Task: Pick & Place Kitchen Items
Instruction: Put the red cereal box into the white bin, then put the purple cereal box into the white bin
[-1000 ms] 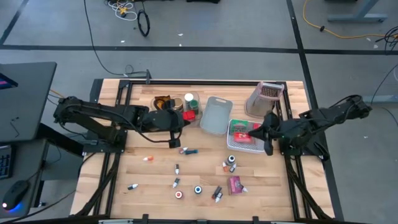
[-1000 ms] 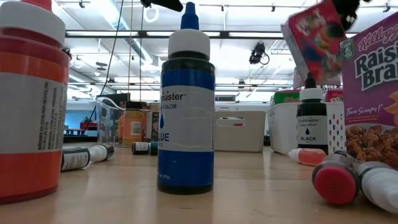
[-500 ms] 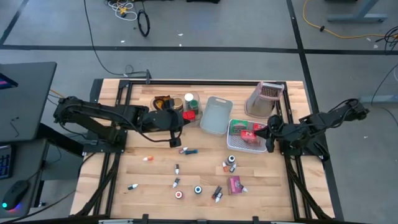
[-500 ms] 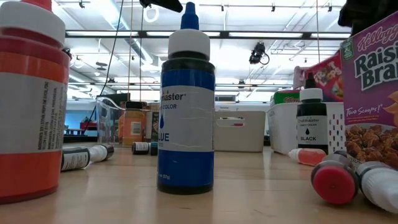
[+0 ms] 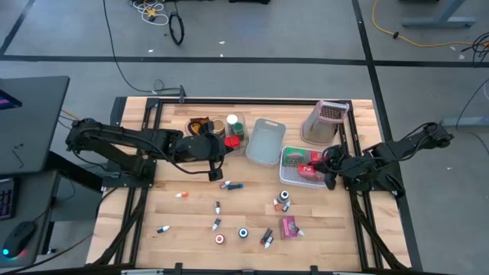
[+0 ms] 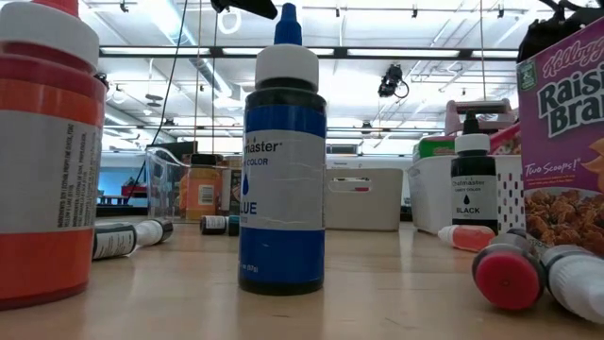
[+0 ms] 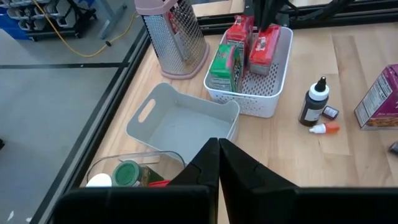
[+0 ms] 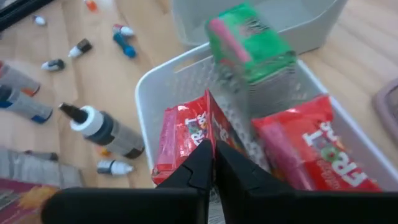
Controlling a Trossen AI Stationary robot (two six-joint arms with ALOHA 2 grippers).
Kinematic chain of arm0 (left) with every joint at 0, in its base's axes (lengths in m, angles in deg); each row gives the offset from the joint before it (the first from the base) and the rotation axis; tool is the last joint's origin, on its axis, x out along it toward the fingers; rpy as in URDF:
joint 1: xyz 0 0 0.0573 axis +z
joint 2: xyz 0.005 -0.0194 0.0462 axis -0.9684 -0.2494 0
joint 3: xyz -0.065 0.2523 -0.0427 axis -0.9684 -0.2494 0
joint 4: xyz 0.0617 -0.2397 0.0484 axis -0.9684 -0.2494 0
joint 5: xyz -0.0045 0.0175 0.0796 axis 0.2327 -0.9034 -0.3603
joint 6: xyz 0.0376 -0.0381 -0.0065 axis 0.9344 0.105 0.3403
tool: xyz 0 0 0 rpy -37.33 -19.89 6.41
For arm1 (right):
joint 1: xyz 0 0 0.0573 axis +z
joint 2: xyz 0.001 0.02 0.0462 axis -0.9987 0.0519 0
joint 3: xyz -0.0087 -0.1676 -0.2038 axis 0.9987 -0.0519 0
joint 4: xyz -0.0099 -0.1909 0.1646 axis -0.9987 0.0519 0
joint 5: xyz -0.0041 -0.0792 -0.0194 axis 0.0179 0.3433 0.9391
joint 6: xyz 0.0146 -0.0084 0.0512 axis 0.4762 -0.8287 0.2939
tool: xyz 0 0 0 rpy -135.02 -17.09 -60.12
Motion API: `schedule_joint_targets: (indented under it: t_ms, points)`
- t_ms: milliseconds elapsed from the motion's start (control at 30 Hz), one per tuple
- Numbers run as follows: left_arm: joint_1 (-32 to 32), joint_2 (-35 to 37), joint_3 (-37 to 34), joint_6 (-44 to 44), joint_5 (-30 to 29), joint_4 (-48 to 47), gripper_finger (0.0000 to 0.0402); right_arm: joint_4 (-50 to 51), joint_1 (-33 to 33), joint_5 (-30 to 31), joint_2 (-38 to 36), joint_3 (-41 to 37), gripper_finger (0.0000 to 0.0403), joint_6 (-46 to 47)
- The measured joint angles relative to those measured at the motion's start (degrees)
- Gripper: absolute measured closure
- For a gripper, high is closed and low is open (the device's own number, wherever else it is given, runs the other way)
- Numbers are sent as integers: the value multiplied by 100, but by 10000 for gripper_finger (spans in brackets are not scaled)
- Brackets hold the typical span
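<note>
now the right gripper (image 5: 330, 169) hangs at the right edge of the white bin (image 5: 288, 178), right of centre, fingers together on a red box (image 8: 186, 140); loose bottles (image 5: 283, 201) lie lower centre on the counter (image 5: 191, 221), nearer this arm; left gripper (image 5: 222, 150), fingers together, waits centre-left
</note>
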Motion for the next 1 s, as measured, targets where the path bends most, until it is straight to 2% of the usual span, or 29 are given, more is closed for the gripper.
schedule_joint_targets:
  t_ms: [167, 300, 500, 667, 1000]
  points:
    - [0, 0, 0, -2, 0, 0, 387, 65, 2, -760, -4, 2, 378, -178]
    - [0, 0, 0, -2, -9, 0, 383, 216, 1, -1074, 1, 65, 370, -150]
    - [2, 0, 0, -2, -61, 0, 389, 1320, -1, -924, 17, 554, 361, 240]
    - [2, 0, 0, -2, -61, 0, 393, 2305, -3, -790, 15, 875, 373, 579]
    - [2, 0, 0, 46, -117, 0, 387, 2215, -5, -809, 71, 1443, 399, 550]
